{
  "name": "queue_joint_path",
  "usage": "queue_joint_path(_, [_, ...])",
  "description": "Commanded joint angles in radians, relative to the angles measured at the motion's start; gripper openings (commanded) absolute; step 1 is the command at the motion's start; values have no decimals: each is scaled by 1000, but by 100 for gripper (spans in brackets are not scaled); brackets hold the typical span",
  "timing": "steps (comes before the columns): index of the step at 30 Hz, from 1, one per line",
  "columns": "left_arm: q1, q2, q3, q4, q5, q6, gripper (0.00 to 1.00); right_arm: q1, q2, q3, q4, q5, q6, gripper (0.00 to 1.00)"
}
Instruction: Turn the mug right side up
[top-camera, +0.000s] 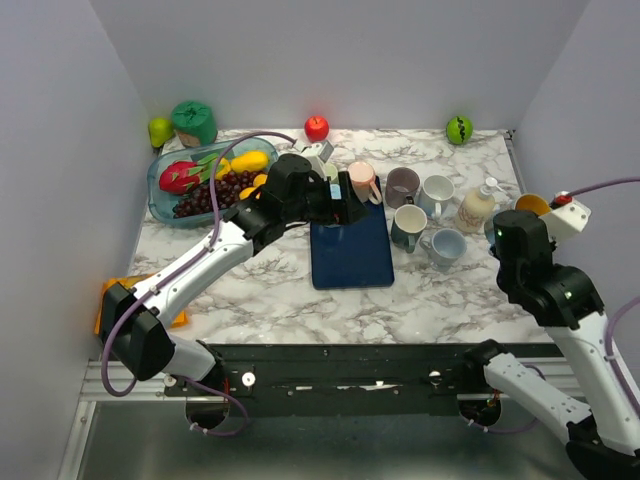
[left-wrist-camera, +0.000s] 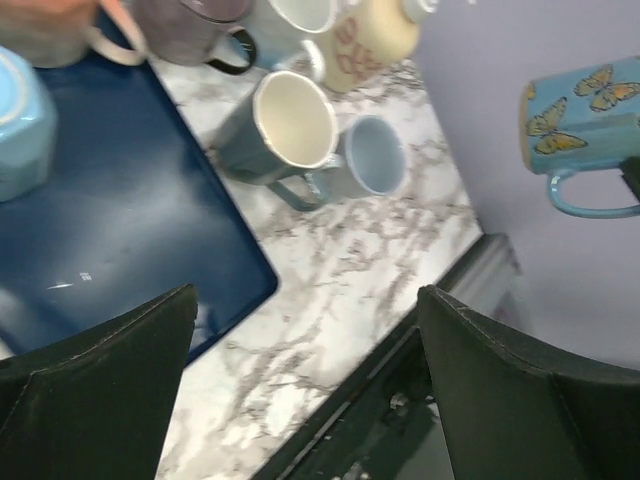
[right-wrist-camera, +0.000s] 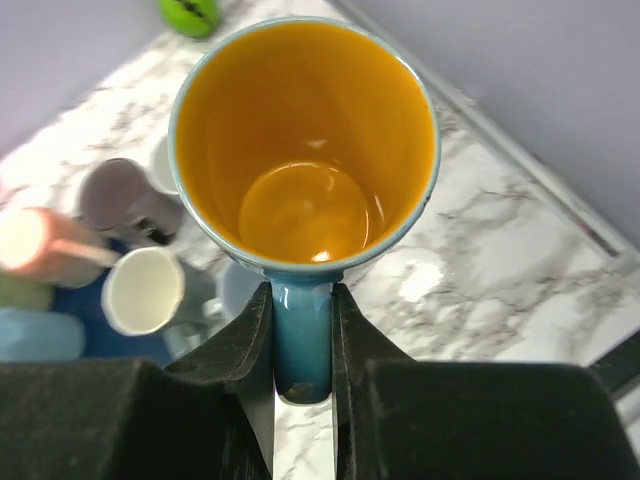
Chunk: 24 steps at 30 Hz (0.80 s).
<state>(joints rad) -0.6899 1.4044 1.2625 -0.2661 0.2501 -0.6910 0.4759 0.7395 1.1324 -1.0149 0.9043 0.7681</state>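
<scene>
My right gripper (right-wrist-camera: 302, 300) is shut on the handle of a blue butterfly mug (right-wrist-camera: 305, 140) with an orange inside. It holds the mug (top-camera: 532, 204) in the air at the table's right edge, its open mouth showing from above. The left wrist view catches the same mug (left-wrist-camera: 585, 120) in front of the right wall. My left gripper (left-wrist-camera: 305, 295) is open with nothing between its fingers. It hovers (top-camera: 345, 200) over the far end of a dark blue tray (top-camera: 350, 250), beside a pink mug (top-camera: 362, 182). A pale blue mug (left-wrist-camera: 20, 125) sits on the tray; which way up, I cannot tell.
A purple mug (top-camera: 402, 185), a white mug (top-camera: 437, 193), a dark teal mug (top-camera: 408, 226), a light blue mug (top-camera: 446, 246) and a cream bottle (top-camera: 476, 207) crowd the middle right. A fruit tray (top-camera: 165, 195) stands back left, an orange object (top-camera: 105, 300) at the left edge.
</scene>
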Motion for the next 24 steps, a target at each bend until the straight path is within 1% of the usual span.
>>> queue_joint_path(1, [7, -12, 34, -110, -169, 148, 99, -171, 37, -48, 59, -23, -81, 1])
queue_joint_path(2, [9, -16, 31, -113, -182, 162, 99, -199, 46, -71, 81, -83, -95, 1])
queue_joint_path(3, [10, -19, 29, -114, -190, 166, 99, -221, 47, -113, 141, -103, -131, 1])
queue_joint_path(4, [12, -21, 25, -114, -193, 169, 99, -262, 50, -135, 163, -117, -144, 1])
queue_joint_path(7, [16, -24, 15, -114, -199, 180, 99, -321, 86, -187, 243, -153, -190, 1])
queue_joint_path(10, [24, -15, 8, -113, -210, 191, 99, -353, 138, -221, 301, -163, -208, 1])
queue_joint_path(14, [30, 5, 2, -119, -241, 209, 99, -384, 188, -289, 470, -217, -251, 1])
queue_joint_path(20, [49, 36, -12, -125, -288, 243, 99, -434, 297, -364, 616, -280, -303, 1])
queue_joint_path(24, [64, 53, -26, -114, -281, 251, 99, -456, 353, -376, 714, -304, -358, 1])
